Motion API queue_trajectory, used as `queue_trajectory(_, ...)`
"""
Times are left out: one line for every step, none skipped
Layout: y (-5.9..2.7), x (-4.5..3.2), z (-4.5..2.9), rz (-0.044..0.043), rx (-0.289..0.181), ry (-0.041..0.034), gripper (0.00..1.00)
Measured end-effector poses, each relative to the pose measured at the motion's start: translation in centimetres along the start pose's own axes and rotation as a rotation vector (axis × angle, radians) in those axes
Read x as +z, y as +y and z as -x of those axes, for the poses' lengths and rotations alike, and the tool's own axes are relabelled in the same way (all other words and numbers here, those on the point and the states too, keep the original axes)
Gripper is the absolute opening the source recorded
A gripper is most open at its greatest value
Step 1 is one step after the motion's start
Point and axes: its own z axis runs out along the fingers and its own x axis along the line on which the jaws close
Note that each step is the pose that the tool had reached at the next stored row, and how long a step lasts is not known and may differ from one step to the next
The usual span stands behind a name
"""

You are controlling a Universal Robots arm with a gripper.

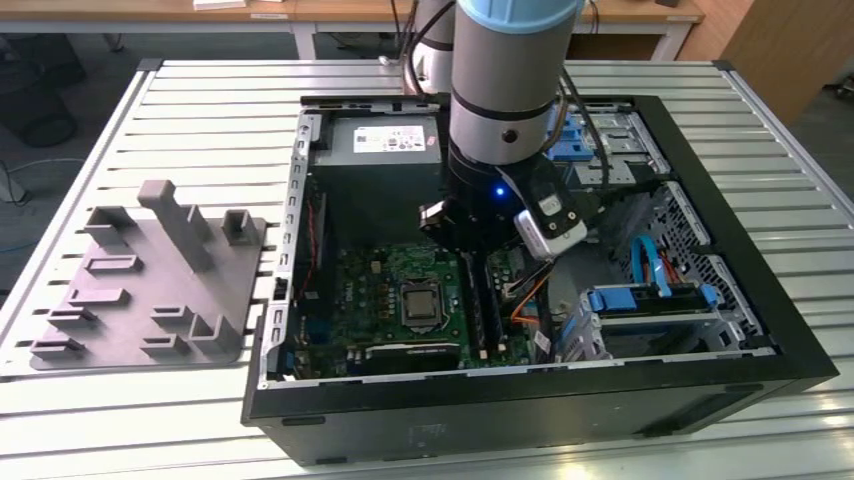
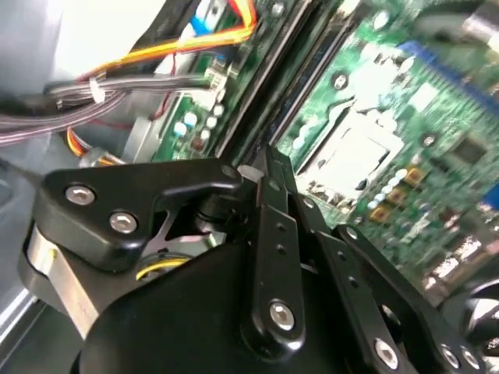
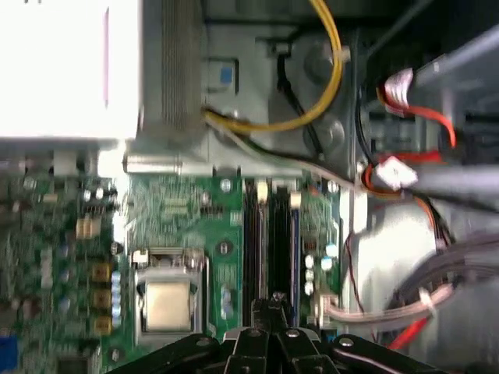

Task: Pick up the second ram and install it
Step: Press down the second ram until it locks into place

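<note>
Reaching deep into the open computer case, arm lowered over the motherboard beside the memory slots; gripper hanging directly above those slots in the first wrist view, fingers drawn together to a narrow point in the second wrist view, seemingly clenched with nothing clearly held between them; judging the second ram as probably already lying in the slots under the fingertips, though not distinguishable from the dark slot rows, so unable to say whether seated or only resting; grey tray standing on the table towards the exterior view's left, well apart from the case, posts bare of any stick; working in tight room: processor socket just beside the slots on one side, bundled cables and drive cage crowding the other, case wall rising around; leaving mostly straight-up clearance for the arm
</note>
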Motion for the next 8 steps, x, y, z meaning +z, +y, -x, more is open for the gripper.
queue_trajectory(0.38,0.17,-0.01,0.0002,0.000,0.0000,0.10)
queue_trajectory(0.87,0.40,-0.03,0.0005,0.000,0.0000,0.10)
queue_trajectory(1.17,0.57,-0.04,0.0014,0.000,0.0000,0.10)
queue_trajectory(1.45,0.72,-0.05,0.0021,0.000,0.0000,0.10)
queue_trajectory(1.69,0.87,-0.06,0.0032,0.000,0.0001,0.10)
queue_trajectory(1.92,1.01,-0.07,0.0047,0.000,0.0000,0.10)
queue_trajectory(2.13,1.14,-0.08,0.0064,0.000,0.0001,0.10)
queue_trajectory(2.30,1.30,-0.09,0.0083,0.000,0.0000,0.10)
